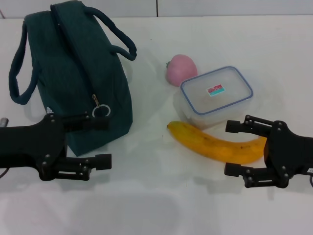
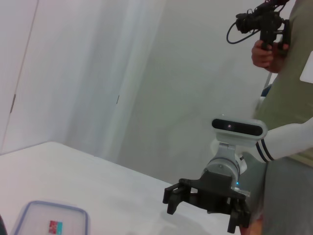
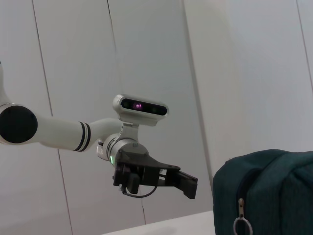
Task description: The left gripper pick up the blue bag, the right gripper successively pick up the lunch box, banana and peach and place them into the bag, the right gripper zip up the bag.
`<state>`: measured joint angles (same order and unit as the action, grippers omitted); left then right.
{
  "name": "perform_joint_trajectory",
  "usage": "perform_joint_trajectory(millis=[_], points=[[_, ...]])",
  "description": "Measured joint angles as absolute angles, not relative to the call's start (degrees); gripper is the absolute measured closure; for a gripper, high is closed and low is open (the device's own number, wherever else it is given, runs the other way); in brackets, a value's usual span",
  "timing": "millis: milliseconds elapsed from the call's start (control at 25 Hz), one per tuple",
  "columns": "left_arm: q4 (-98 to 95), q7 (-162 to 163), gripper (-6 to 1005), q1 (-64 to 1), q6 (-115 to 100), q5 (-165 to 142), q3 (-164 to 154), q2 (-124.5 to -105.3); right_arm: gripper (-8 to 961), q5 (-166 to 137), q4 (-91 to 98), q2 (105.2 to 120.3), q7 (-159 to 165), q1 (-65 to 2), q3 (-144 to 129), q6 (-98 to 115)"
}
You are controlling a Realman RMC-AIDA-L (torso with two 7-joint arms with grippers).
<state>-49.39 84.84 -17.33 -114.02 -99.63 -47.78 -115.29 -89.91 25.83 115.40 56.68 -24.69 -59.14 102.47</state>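
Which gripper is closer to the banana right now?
Right. The right gripper is open, its fingers well above the banana's near end without gripping it. The left gripper is open at the front of the blue bag, well across the table from the banana.

The bag (image 1: 83,73) is a dark teal blue-green, with a silver ring on its zip pull (image 1: 100,110). The lunch box (image 1: 216,96) is clear with a blue-rimmed lid and a small red-and-teal label, its print too small to read. The banana (image 1: 215,146) is yellow-orange with faint brown flecks. The peach (image 1: 181,69) is pink. Both grippers, left gripper (image 1: 100,142) and right gripper (image 1: 235,148), are black, above a white table (image 1: 156,205).
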Motion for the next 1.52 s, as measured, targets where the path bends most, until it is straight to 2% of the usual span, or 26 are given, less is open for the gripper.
perform_joint_trajectory(millis=[760,1000,1160,1280,1360,1520], points=[[-49.5,87.6,115,-18.8,-114.2,-97.4,-47.6,-115.92,85,-90.0,25.2,115.51,56.7,-25.2,-59.3,100.4],[-49.6,91.8,116,-18.5,-114.1,-80.8,-44.3,-114.90,86,-89.9,23.7,115.57,57.0,-25.5,-59.1,99.9],[-48.9,95.4,117,-19.4,-110.4,-77.5,-34.5,-116.32,86,-89.8,23.6,115.58,57.0,-25.6,-59.1,99.5],[-48.7,96.7,117,-20.4,-106.0,-78.1,-31.5,-116.50,86,-89.2,23.6,115.58,57.0,-25.0,-58.7,99.4],[-49.0,98.1,118,-21.2,-102.0,-79.7,-31.5,-115.87,86,-88.5,23.3,115.57,56.9,-24.6,-58.6,99.3],[-48.6,102.7,118,-23.7,-91.9,-86.2,-30.7,-112.60,86,-87.6,22.2,115.57,56.5,-24.5,-58.6,98.9]])
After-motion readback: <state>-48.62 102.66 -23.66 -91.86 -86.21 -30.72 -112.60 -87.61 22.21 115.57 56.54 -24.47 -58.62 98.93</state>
